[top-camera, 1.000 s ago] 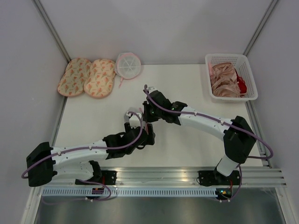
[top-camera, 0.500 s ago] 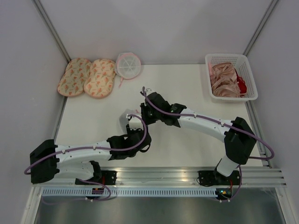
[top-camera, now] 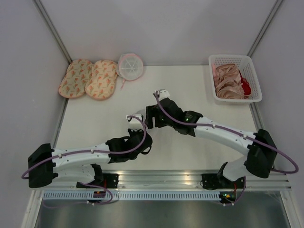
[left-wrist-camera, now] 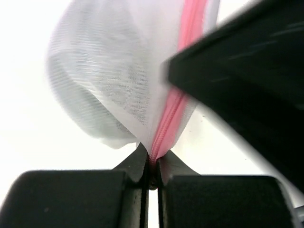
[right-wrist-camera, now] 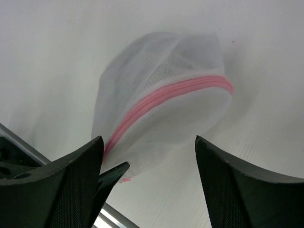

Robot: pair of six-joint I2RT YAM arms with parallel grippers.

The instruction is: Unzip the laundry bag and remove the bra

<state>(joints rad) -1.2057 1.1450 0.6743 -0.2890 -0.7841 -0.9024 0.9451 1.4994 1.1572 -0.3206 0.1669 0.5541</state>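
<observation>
Nearest the bases, the left gripper [left-wrist-camera: 151,176] is clenched on the pink zip edging of the laundry bag [left-wrist-camera: 104,80], over the middle of the table [top-camera: 199,85]. Just beyond, the right gripper [right-wrist-camera: 148,145] stands released, fingers spread either side of the bag. Farthest back lie a ribbed round pouch [top-camera: 129,65] and a white basket [top-camera: 229,58].

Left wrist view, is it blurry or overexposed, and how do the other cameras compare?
Left wrist: background blown out to white, the laundry bag blurred at close range. Right wrist: evenly lit, slightly soft. Top external: sharp, flat light.
</observation>
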